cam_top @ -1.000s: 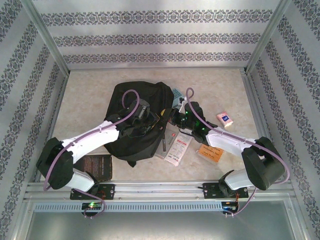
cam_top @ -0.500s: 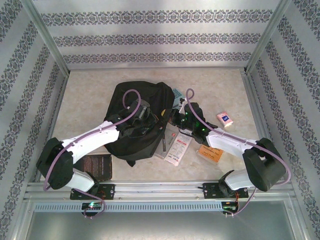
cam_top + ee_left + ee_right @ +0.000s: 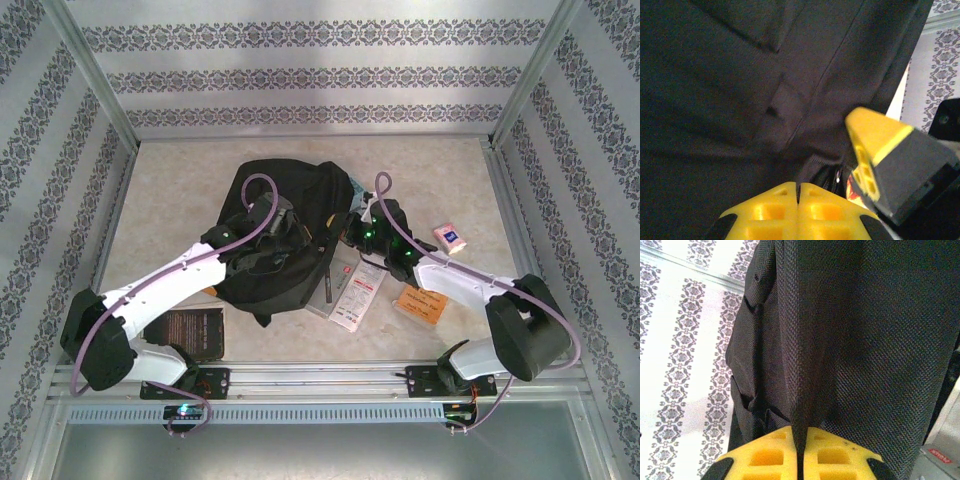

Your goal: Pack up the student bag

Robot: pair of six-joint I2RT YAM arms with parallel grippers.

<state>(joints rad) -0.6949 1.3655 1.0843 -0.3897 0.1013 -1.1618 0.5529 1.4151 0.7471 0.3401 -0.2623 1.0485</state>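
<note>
Pincer (image 3: 798,192) closed — student bag (image 3: 740,100) (black)

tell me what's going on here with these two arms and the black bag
Both arms are at the student bag. The right end effector is shut on a fold of its black fabric at the bag's right side. The left end effector is shut too, against the fabric on top; whether it pinches any is unclear. A dark booklet, white leaflets, an orange card and a small pack lie outside the bag.
</note>
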